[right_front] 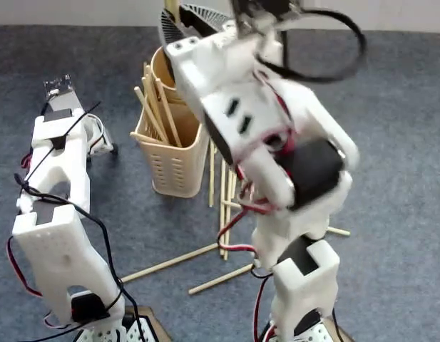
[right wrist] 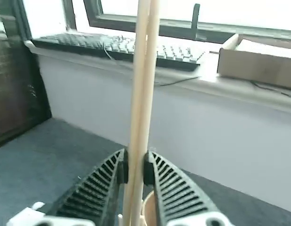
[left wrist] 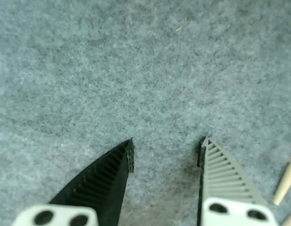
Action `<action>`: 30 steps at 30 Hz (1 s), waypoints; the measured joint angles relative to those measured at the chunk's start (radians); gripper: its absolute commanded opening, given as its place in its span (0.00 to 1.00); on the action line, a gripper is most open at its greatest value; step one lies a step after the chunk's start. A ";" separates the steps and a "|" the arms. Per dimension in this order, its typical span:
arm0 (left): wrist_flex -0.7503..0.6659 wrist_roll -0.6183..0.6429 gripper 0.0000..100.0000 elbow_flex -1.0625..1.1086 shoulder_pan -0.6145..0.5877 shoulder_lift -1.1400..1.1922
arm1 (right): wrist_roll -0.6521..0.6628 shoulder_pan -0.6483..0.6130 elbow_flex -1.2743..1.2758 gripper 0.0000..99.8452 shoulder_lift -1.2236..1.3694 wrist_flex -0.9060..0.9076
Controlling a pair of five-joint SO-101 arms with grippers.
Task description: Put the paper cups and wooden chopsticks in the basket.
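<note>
A cream slatted basket (right_front: 175, 160) stands on the grey carpet, with a paper cup (right_front: 161, 70) and several wooden chopsticks (right_front: 154, 107) leaning inside it. My right gripper (right wrist: 135, 165) is raised above the basket and is shut on two upright chopsticks (right wrist: 144, 84). In the high view that gripper (right_front: 180, 18) sits at the top edge, the sticks (right_front: 171, 8) poking out of it. My left gripper (left wrist: 166, 146) hangs open just above bare carpet, nothing between its fingers. The left arm (right_front: 55, 164) lies along the table's left side.
Several loose chopsticks (right_front: 224, 192) lie on the carpet right of the basket, and two more (right_front: 170, 262) lie nearer the arm bases. One chopstick end (left wrist: 286, 176) shows beside my left gripper. A wall and a window sill stand behind the table.
</note>
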 measured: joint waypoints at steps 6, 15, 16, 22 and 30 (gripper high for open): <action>0.000 0.000 0.24 0.000 0.000 0.000 | 0.005 -0.075 -0.015 0.01 0.034 0.044; 0.000 0.000 0.24 0.000 0.000 0.000 | 0.049 -0.043 0.018 0.00 -0.175 0.259; 0.000 0.000 0.24 0.000 0.000 0.000 | 0.049 -0.028 0.055 0.00 -0.209 0.262; 0.000 0.000 0.24 0.000 0.000 0.000 | 0.046 -0.008 0.423 0.01 -0.387 0.267; 0.000 0.000 0.24 0.000 0.000 0.000 | 0.038 -0.008 0.848 0.01 -0.758 0.196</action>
